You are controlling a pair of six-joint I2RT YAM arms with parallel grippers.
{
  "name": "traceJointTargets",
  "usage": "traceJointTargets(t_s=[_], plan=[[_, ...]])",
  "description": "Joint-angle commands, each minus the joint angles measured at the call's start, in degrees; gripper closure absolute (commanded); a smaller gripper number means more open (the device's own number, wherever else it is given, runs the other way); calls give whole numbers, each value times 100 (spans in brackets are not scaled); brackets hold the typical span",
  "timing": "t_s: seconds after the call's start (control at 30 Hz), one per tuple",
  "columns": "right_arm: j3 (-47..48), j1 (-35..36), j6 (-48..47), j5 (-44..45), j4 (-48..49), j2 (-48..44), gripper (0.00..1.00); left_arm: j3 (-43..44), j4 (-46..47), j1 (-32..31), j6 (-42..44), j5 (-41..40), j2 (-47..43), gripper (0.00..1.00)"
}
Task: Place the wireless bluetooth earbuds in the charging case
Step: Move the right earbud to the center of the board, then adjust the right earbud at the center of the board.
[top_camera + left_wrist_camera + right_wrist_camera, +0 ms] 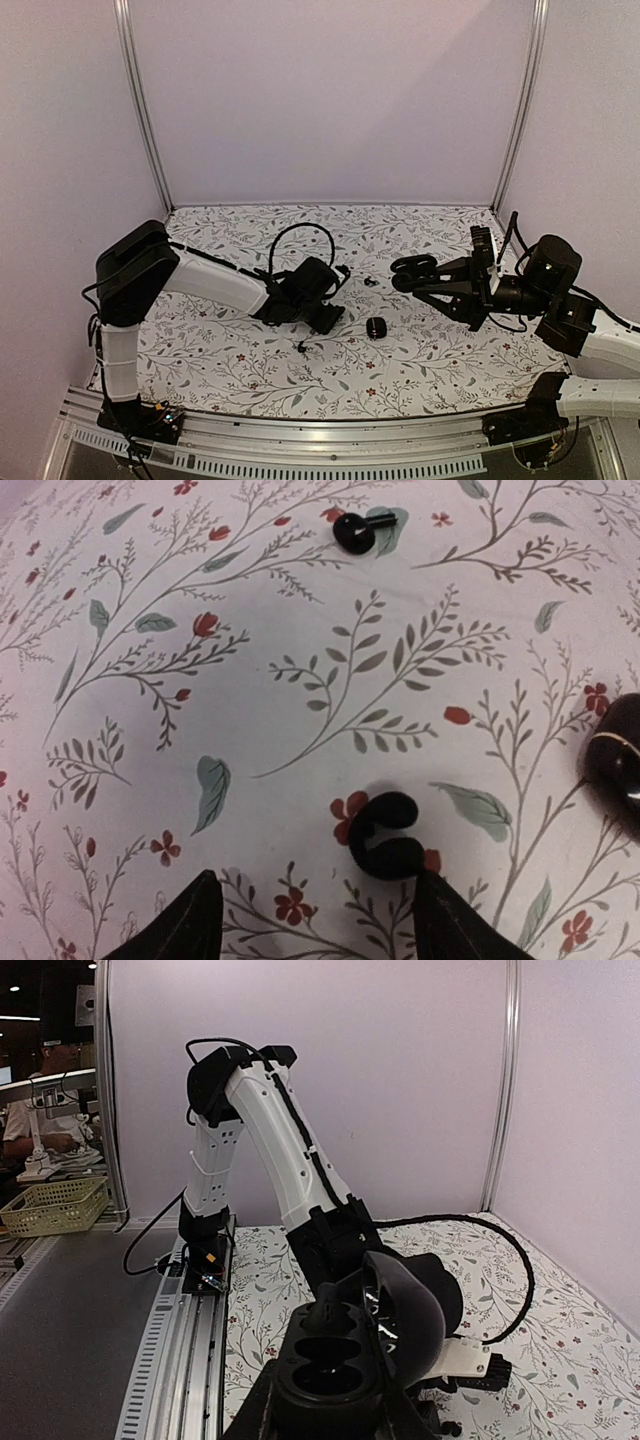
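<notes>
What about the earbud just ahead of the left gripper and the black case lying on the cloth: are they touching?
Apart. The left wrist view shows patterned cloth between the earbud and the black case.

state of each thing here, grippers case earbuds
charging case: lid open, both wells empty
near earbud: loose on the cloth, ungripped
far earbud: loose on the cloth
black pebble case: on the cloth, looks closed
left gripper: open, above the near earbud
right gripper: shut on the charging case

Earbuds (352, 530) and charging case (335, 1365) are black; tablecloth (250, 710) is white with grey-green leaves, red flowers.
</notes>
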Motion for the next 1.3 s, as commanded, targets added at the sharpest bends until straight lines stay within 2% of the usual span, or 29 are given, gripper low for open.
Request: traceJointTargets(t_s=[0.0,0.17,0.37,0.43,0.6,0.7,0.8,0.9,1.07,1.27], plan=[[-12,-24,51,32,41,-18,88,-434,-385,469,230,-165,-230,36],[-10,-27,52,36,33,-4,88,-512,-223,657,173,65,-363,38],[-16,-24,51,31,24,-16,88,-1374,1014,635,34,1223,-1210,42],[-12,-25,48,23,24,-4,88,-1466,1156,672,164,1415,-1353,43],[6,-24,44,1,11,18,88,-1011,546,956,1005,2663,-1205,44],[-6,-26,44,20,-2,-8,88,-481,-258,1154,1803,3047,-1010,43],[-17,-22,52,23,14,-24,88,181,-937,1336,2390,3053,-701,43],[-11,-28,53,14,24,13,88,805,-1390,1437,2609,2792,-296,45],[-11,-23,51,22,15,-11,88,1309,-1521,1453,2713,2291,222,48],[-29,-26,61,18,23,-11,88,1401,-1392,1454,2672,2238,470,49]])
